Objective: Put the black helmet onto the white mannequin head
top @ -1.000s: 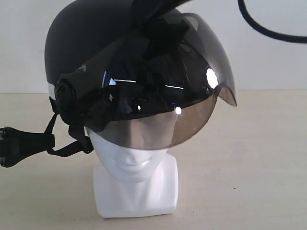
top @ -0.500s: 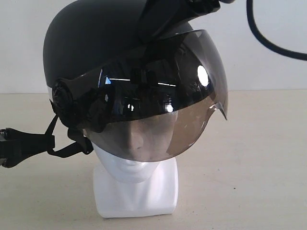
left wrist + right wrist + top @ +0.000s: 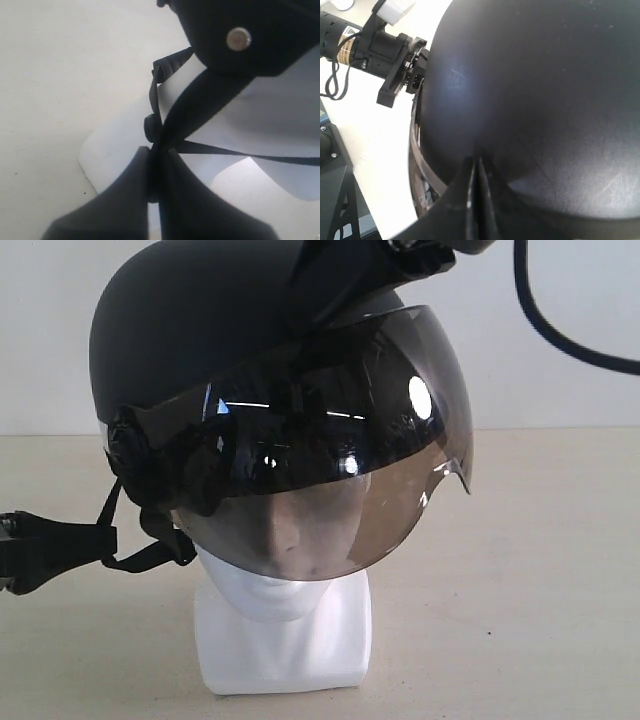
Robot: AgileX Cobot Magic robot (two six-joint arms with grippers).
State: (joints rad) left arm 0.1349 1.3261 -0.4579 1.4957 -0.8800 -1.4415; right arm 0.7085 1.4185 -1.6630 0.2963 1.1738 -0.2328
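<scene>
While left gripper (image 3: 156, 152) pinches strap (image 3: 200, 107), helmet (image 3: 190, 330) (visor (image 3: 330, 460) down) caps mannequin head (image 3: 280, 640).

1. Right side of the frame: bare table (image 3: 540, 580) beside the head (image 3: 285, 640), free.
2. Upper right: cable (image 3: 560, 330) hangs across.
3. Lower left: strap (image 3: 150, 552) and left gripper (image 3: 95, 543) block.
4. Top centre: right gripper (image 3: 330, 290) sits on the helmet (image 3: 190, 340).

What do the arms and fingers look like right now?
Both arms are matte black. The right arm trails a thick black cable. The left arm is cylindrical, with a yellowish label, a white block and thin black wires. The fingers are black tapering wedges.
</scene>
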